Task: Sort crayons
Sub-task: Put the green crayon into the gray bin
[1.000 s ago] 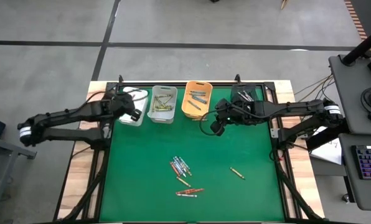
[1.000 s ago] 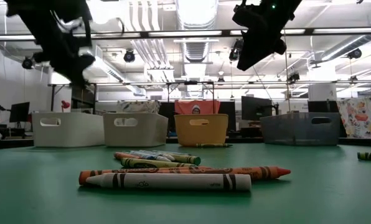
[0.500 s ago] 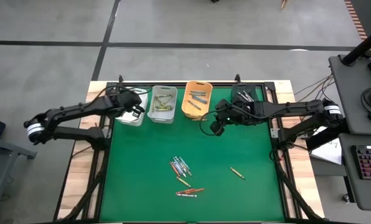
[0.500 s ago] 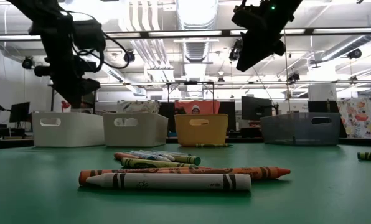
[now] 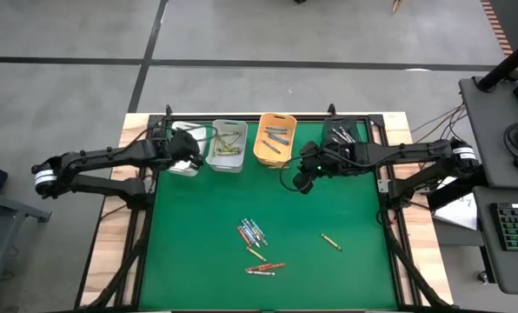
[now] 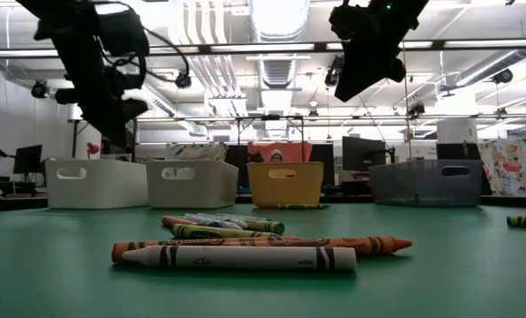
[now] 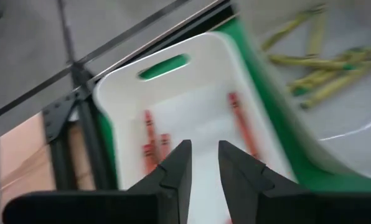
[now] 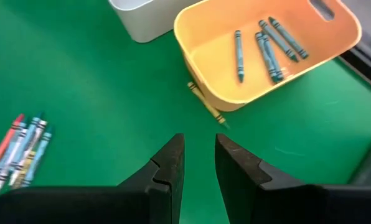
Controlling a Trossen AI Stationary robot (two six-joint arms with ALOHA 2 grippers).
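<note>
Already you are well into the sort, working left to right across the bins. Your left gripper (image 7: 201, 168) is hovering over the white bin (image 5: 186, 139) at the table's far left, its fingers standing narrowly apart with nothing between them; red crayons (image 7: 149, 134) are lying on that bin's floor. Just beside it, the grey bin (image 5: 228, 145) is holding yellow-green crayons (image 7: 316, 65), and the orange bin (image 5: 274, 139) next along is holding blue-grey crayons (image 8: 269, 46), with one stray olive crayon (image 8: 207, 104) lying on the green mat (image 5: 198, 226) against its wall. Your right gripper (image 8: 200, 165) is hanging above the mat in front of the orange bin, its fingers a narrow gap apart and gripping nothing. Past it, the dark bin (image 5: 347, 136) is sitting at the far right with sticks inside whose colour you cannot tell. You are still facing a fair remainder, by my reckoning: a mixed cluster of crayons (image 5: 252, 233) near the mat's middle, a red and a white one (image 5: 263, 269) closer to the front edge, and a lone olive crayon (image 5: 330, 241) off to the right.
</note>
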